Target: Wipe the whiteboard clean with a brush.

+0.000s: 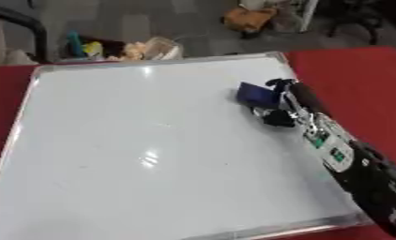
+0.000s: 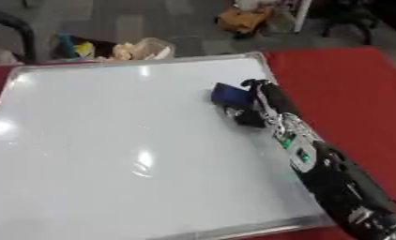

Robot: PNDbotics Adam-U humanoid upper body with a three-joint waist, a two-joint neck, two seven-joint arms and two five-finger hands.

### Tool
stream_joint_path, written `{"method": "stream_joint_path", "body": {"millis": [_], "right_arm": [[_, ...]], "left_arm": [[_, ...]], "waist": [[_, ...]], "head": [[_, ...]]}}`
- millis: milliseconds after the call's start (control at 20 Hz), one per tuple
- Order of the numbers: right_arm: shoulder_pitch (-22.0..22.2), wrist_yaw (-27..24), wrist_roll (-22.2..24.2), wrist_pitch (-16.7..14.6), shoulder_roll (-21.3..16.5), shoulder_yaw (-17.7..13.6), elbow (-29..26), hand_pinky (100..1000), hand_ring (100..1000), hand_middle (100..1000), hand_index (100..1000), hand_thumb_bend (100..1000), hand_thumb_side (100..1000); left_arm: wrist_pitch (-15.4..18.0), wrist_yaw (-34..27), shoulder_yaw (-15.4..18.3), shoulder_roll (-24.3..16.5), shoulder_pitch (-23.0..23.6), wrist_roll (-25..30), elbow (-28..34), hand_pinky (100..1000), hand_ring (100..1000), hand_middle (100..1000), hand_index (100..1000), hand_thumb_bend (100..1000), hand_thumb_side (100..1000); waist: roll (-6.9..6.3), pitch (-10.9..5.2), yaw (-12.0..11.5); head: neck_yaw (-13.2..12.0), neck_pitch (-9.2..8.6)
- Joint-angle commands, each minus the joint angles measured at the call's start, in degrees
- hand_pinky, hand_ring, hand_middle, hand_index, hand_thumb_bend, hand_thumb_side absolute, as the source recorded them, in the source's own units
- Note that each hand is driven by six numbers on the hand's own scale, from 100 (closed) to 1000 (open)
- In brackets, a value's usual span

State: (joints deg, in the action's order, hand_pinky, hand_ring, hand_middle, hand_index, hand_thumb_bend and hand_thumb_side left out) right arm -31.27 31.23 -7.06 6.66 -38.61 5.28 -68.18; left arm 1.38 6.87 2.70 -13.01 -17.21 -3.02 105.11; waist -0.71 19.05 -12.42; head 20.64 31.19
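Observation:
A large whiteboard [image 1: 135,140] with a silver frame lies flat on a red table [image 1: 357,79]. Its surface looks white, with only glare patches showing. My right hand [image 1: 282,104] reaches in from the lower right and sits over the board's upper right part. Its fingers are curled round a dark blue eraser brush [image 1: 253,93], which rests against the board. The left hand shows in neither view.
Beyond the table's far edge, on the grey floor, lie a clutter of coloured items and a clear bag [image 1: 156,48]. A brown bag [image 1: 249,18] and chair legs [image 1: 349,21] stand further back. Red table shows to the board's right.

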Motion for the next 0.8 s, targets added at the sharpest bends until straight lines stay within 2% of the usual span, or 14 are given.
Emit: {"method": "stream_joint_path", "body": {"millis": [50, 800], "right_arm": [[1.59, -0.82, 0.41, 0.49, 0.56, 0.55, 4.46, 502, 738, 592, 841, 348, 558], [0.97, 0.05, -0.43, 0.4, 0.89, 1.2, 3.97, 484, 697, 534, 779, 275, 545]], "left_arm": [[0.05, 0.02, 0.35, -0.54, -0.36, -0.09, 1.11, 435, 592, 514, 646, 306, 914], [0.07, 0.04, 0.38, -0.55, -0.46, -0.04, 1.14, 434, 593, 513, 646, 307, 915]], "waist": [[-0.38, -0.15, 0.08], [-0.24, -0.09, 0.07]], "head": [[-0.22, 0.11], [-0.46, 0.16]]}}
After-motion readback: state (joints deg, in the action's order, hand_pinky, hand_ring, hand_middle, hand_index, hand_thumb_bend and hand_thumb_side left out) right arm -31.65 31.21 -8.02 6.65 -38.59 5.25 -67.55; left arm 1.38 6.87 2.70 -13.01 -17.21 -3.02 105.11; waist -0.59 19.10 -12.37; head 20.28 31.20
